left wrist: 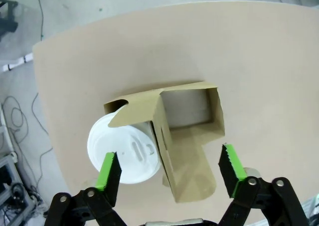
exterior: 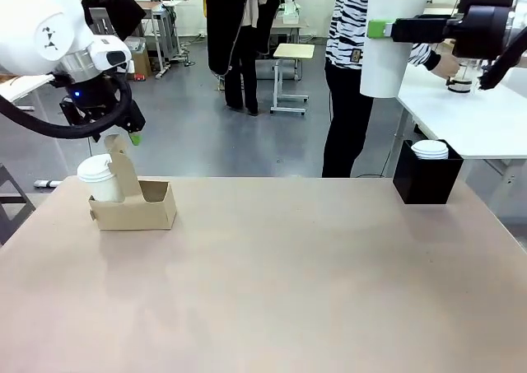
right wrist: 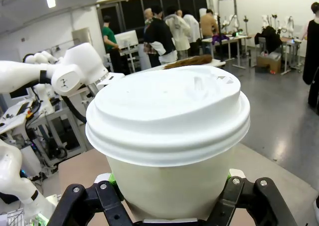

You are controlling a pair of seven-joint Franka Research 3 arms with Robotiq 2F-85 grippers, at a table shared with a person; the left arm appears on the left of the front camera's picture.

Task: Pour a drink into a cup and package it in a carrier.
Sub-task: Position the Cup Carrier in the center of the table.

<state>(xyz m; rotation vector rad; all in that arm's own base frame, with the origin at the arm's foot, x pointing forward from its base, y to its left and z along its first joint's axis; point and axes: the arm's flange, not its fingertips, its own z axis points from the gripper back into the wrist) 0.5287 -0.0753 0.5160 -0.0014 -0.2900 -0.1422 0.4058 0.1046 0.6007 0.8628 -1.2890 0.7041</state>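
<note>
The brown cardboard carrier (exterior: 140, 208) stands at the table's left with a lidded white cup (exterior: 97, 178) in its left compartment. My left gripper (exterior: 132, 134) hangs just above the upright handle. From the left wrist, its green fingertips (left wrist: 108, 172) stand apart on either side of the handle (left wrist: 167, 151), one over the cup's lid (left wrist: 127, 151), touching nothing. The carrier's other compartment (left wrist: 192, 109) is empty. High at the right, my right gripper (exterior: 387, 29) is shut on a second lidded white cup (exterior: 389, 52), which looms close in the right wrist view (right wrist: 169, 131). The drink is hidden.
A black box (exterior: 426, 179) with a white lid (exterior: 430, 149) on top stands at the table's far right edge. A person in a striped top (exterior: 350, 35) stands beyond the far side, next to a white side table (exterior: 486, 118). The brown tabletop (exterior: 288, 282) spreads wide in front.
</note>
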